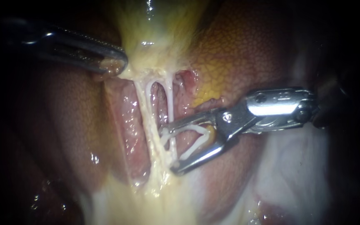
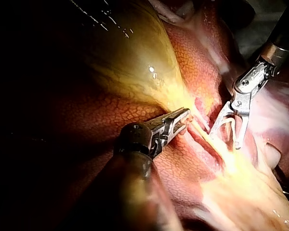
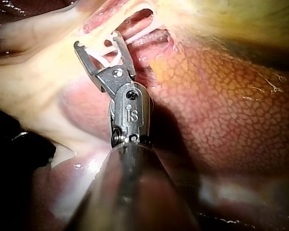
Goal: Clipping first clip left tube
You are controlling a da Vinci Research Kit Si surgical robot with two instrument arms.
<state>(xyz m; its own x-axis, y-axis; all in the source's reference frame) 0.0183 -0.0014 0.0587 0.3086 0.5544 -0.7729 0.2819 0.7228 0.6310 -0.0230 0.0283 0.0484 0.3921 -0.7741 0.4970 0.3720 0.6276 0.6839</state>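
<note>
Although the right instrument's claw stands wide with a white clip seated inside it, its tips reach only about as far as the two pale tubes. I cannot tell whether the left tube lies fully between them. The right tube crosses the gap just inside the tips. Closing from here could catch the wrong tube, or both, or only part of the left one, because the tips have not plainly passed beyond it. Well beyond those tips, the left instrument has its claw clamped on the gallbladder neck; a slip there would slacken the tubes. A small stamped mark sits behind the right claw's hinge; no other writing shows.
</note>
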